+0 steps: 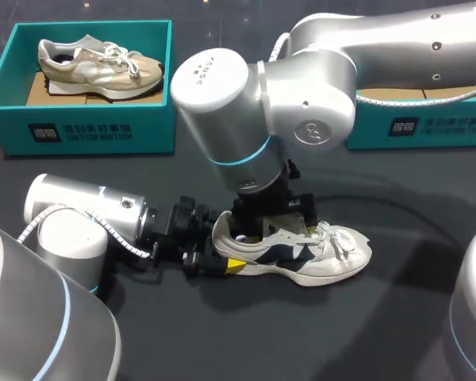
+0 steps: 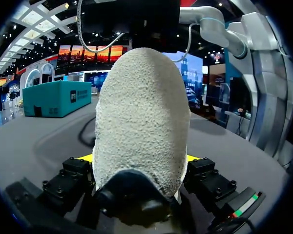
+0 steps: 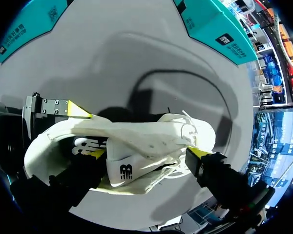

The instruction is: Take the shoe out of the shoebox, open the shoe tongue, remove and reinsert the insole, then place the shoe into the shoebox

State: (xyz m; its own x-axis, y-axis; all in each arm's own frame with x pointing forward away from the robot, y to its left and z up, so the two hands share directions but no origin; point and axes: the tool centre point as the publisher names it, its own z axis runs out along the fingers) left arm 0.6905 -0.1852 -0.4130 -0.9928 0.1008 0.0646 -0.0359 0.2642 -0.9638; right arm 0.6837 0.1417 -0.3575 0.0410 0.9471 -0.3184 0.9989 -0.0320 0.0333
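Note:
A white shoe with dark side panels lies on the dark table, toe pointing right. My left gripper comes in low from the left and is shut on the shoe's heel, a yellow tip against each side. My right gripper hangs straight down over the shoe's opening and is largely hidden under its wrist. In the right wrist view it is open: one fingertip is inside the opening and the other sits by the laces, with the tongue between them.
A teal shoebox at the back left holds a beige shoe. A second teal box stands at the back right behind my right arm. The shadow of my right arm's cable lies on the table right of the shoe.

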